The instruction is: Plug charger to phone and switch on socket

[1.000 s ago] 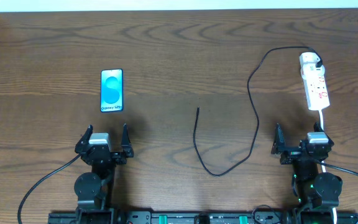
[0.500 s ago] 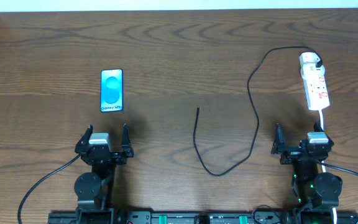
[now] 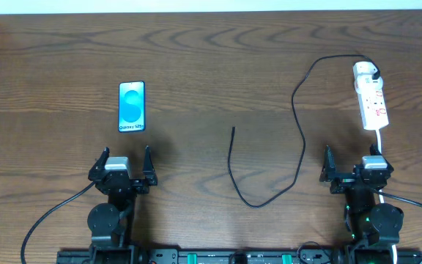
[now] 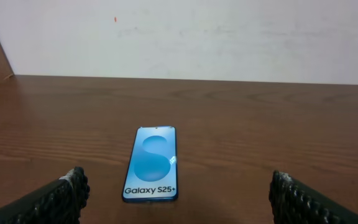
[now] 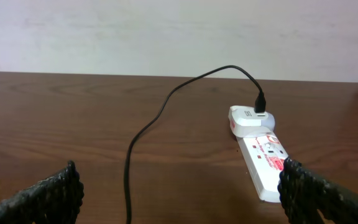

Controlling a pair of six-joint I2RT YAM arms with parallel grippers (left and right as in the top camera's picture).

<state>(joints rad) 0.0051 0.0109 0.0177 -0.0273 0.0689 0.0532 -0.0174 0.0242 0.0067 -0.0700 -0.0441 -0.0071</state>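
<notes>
Left gripper: parked at the near edge, fingers spread wide, holding nothing.
Right gripper: also parked, fingers spread and empty; the socket's white cord runs in beside it.
Phone: flat, screen up, straight ahead of my left arm, with its short bottom edge facing me.
Charger: the plug head looks seated in the far end of the socket. The cable loops toward me and ends at the connector tip, which lies free between the 2 arms, well apart from the phone.
Step in hand: I judge nothing is started, so step 1 is fetching the tip.
How I'd do it: pinch just behind the tip, keeping it in line with the fingers. Drag with slack so the plug head stays put. Brace the phone with the other arm before pushing in.
Risk: the thin cable can roll out of the pinch.
</notes>
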